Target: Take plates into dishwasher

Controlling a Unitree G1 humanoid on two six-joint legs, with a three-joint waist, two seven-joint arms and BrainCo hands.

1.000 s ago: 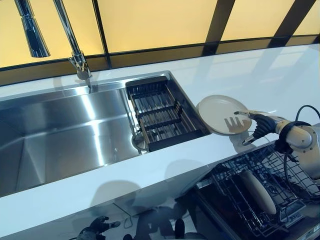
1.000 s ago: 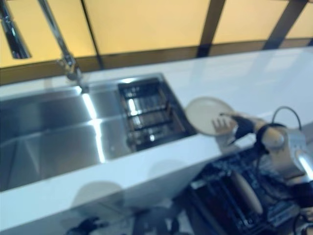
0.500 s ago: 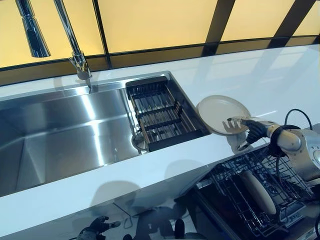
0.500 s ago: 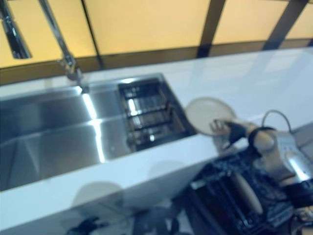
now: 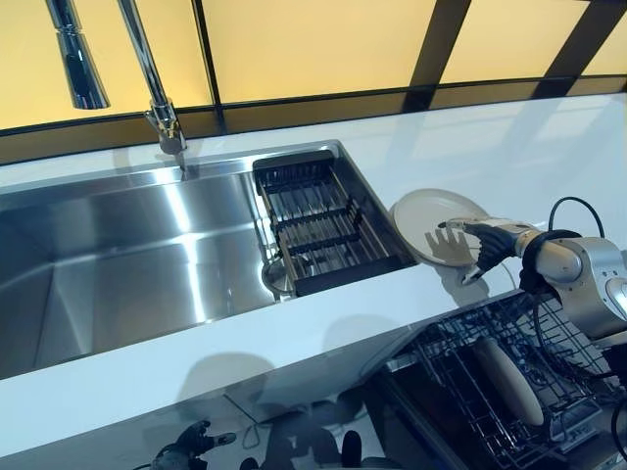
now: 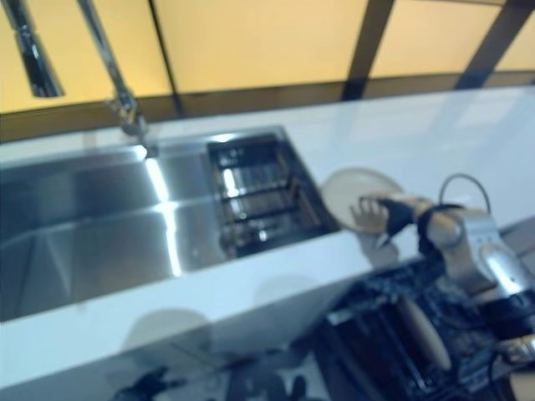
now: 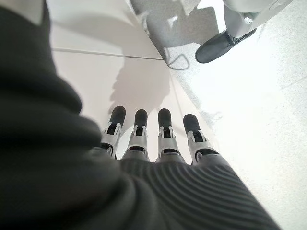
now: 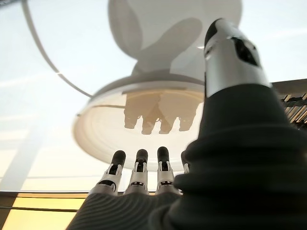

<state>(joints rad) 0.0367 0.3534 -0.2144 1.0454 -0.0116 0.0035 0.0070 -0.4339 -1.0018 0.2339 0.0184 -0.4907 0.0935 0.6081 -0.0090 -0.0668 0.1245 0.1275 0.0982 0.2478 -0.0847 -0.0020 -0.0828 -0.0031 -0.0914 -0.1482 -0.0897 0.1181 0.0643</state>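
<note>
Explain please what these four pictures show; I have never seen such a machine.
A humanoid robot stands at a kitchen counter. Two pictures come from cameras in its head, two from its wrists. Its right hand reaches with straight fingers over a beige plate lying on the counter beside the sink; it holds nothing. The wrist picture shows this plate from close. Its left hand hangs open in front of the cabinet. Below, a dishwasher rack already holds another plate.

Dishwasher rack (image 5: 509, 392) cut off at edge, faucet (image 5: 147, 78) top cropped
</note>
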